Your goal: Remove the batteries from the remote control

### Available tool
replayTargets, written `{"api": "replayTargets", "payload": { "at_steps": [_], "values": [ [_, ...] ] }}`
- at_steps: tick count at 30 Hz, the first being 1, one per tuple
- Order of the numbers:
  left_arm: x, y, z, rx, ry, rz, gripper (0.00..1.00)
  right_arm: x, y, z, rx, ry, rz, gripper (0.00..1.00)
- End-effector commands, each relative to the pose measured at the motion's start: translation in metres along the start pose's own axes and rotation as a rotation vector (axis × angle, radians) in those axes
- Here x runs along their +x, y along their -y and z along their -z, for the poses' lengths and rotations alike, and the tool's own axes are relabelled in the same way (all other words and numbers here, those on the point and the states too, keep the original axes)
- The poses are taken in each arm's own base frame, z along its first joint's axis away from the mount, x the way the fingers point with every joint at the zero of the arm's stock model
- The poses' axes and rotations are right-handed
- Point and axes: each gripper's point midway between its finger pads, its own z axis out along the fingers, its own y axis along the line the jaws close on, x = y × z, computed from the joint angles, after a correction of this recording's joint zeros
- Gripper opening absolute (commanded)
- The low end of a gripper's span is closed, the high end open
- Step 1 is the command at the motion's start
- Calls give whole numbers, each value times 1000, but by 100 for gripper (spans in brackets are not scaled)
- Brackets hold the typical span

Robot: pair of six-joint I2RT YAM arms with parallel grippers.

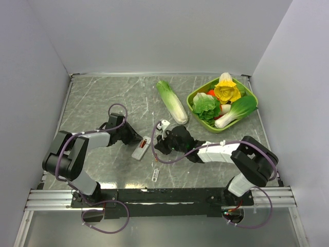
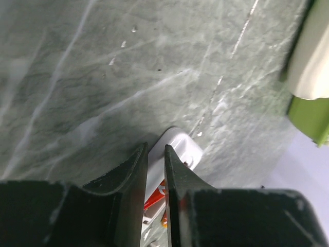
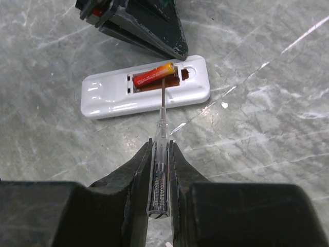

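The white remote control (image 3: 118,98) lies on the table with its back compartment open. It also shows in the top view (image 1: 141,148). One red-orange battery (image 3: 153,75) lies slanted in the recess, and the slot beside it looks empty. My right gripper (image 3: 161,143) is shut on a clear-handled screwdriver (image 3: 161,128), whose metal tip reaches into the recess beside the battery. My left gripper (image 2: 156,149) has its jaws nearly together. Its tips rest at the remote's far edge (image 3: 172,50), and the remote (image 2: 180,146) shows just past them. A second battery lies on the table beside the remote.
A small flat whitish cover piece (image 1: 154,174) lies near the front edge. A long pale-green cabbage (image 1: 172,102) lies behind the remote. A green bowl (image 1: 194,95) of toy vegetables stands at the back right. Grey walls enclose the table.
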Motion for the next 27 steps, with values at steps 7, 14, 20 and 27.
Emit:
{"api": "replayTargets", "payload": {
  "at_steps": [7, 14, 20, 27],
  "values": [
    [44, -66, 13, -277, -152, -23, 24, 9, -22, 3, -119, -41, 58, 0],
    [41, -59, 20, -258, -138, -39, 24, 8, -22, -4, -124, -39, 61, 0],
    [38, -51, 25, -238, -125, -42, 23, -2, -24, -2, -126, -11, 73, 0],
    [39, -42, 28, -190, -123, -44, 23, -9, -24, 1, -122, 8, 89, 0]
  ]
}}
